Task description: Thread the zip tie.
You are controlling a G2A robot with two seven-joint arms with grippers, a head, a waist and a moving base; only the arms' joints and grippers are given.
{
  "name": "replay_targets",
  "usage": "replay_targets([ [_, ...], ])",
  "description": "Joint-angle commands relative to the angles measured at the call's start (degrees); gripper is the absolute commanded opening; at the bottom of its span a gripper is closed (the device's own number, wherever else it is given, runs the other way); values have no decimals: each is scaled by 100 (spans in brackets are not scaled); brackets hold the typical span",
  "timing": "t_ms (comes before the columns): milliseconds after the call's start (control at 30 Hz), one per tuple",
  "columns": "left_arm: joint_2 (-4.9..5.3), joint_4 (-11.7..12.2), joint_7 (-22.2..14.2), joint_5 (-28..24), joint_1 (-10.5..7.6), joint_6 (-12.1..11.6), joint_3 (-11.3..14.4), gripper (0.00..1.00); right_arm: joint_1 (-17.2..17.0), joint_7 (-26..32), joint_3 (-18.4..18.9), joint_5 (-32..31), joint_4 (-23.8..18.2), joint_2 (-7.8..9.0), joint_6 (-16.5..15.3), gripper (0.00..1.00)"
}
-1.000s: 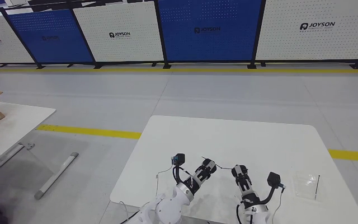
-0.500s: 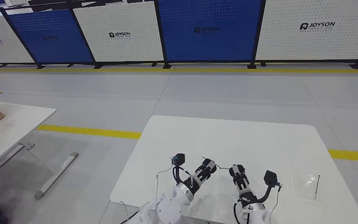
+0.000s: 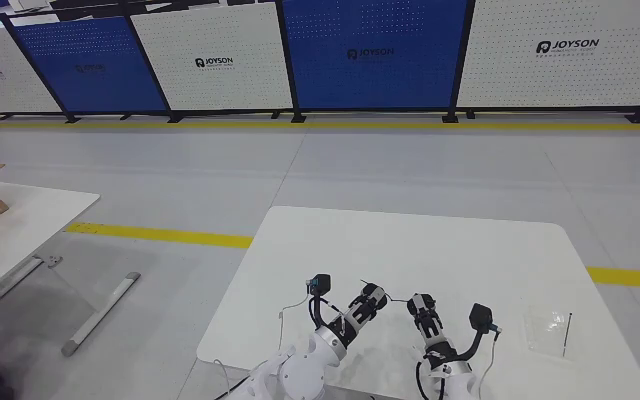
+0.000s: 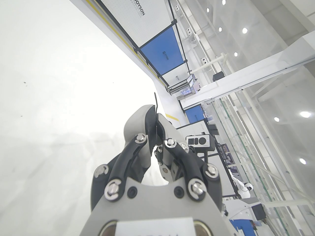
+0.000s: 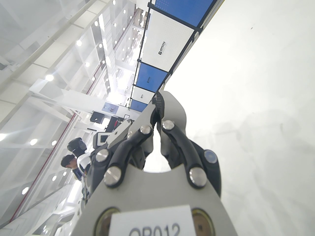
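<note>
A: Top cam?
B: Mounted on the robot, looking down and forward over the table (image 3: 420,240) to the panel wall (image 3: 370,50).
A: Wrists?
B: Tight behind the left gripper (image 4: 155,114) and the right gripper (image 5: 157,105), tilted up toward the ceiling. All three share table and panel wall.

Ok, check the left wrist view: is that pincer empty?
No, the left pincer is shut on a thin black zip tie.

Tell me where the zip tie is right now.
The zip tie is over the near part of the white table, pinched in the left gripper and stretching across to the right gripper beside it.
</note>
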Motion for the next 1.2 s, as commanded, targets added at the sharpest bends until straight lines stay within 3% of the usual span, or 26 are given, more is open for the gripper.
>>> replay_targets([
  [0,0,0,0,0,0,0,0,0,0,0,0,0,0,0,0,0],
  [1167,0,0,0,0,0,0,0,0,100,201,-50,-49,-55,-23,77,0],
])
